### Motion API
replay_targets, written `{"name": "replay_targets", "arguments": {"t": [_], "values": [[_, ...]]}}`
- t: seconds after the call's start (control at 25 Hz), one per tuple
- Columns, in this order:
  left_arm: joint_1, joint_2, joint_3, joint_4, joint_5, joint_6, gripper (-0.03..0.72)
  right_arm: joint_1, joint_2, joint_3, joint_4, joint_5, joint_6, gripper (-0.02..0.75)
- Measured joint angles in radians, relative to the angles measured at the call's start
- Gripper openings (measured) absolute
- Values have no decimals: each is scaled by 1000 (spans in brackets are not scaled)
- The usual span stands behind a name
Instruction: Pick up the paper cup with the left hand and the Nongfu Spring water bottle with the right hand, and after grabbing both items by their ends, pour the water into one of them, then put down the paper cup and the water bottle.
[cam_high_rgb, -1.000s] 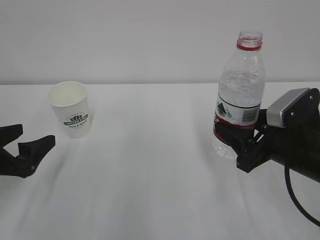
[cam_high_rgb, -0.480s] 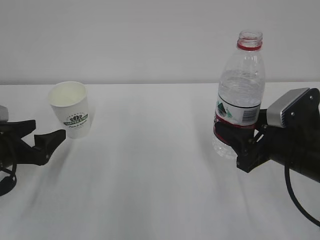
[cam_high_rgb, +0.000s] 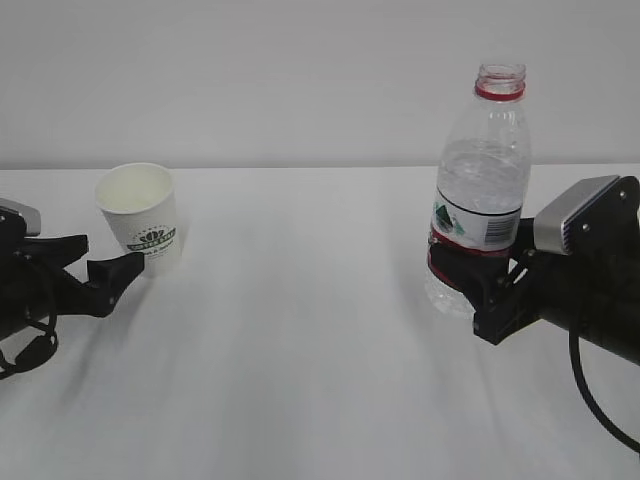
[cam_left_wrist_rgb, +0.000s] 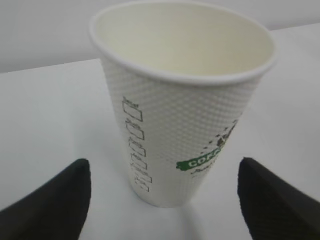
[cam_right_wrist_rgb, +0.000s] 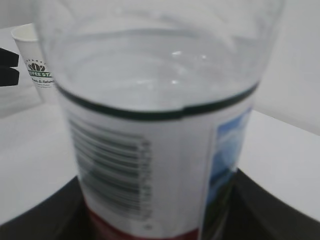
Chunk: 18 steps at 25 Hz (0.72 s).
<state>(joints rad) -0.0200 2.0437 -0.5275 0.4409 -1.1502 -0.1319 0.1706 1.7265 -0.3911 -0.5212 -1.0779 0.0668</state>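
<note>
Two risks face you: the wide-open left tool (cam_high_rgb: 100, 258), at the exterior view's left edge, may topple the paper cup (cam_high_rgb: 141, 218), while the right tool (cam_high_rgb: 478, 283), clamping the uncapped Nongfu Spring water bottle (cam_high_rgb: 482, 170) low, may spill.

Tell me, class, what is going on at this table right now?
Two robot arms are preparing a pour. The right hand grips the uncapped Nongfu Spring water bottle low on its body. The left hand, jaws wide open, is at the base of the paper cup, which stands upright and empty on the white table, not yet gripped.
</note>
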Motion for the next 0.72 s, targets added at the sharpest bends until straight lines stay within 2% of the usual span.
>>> {"name": "replay_targets", "arguments": {"t": [0.72], "values": [[0,135,-143,49,0,-25,691,0,0,0,16,0,0,450]]}}
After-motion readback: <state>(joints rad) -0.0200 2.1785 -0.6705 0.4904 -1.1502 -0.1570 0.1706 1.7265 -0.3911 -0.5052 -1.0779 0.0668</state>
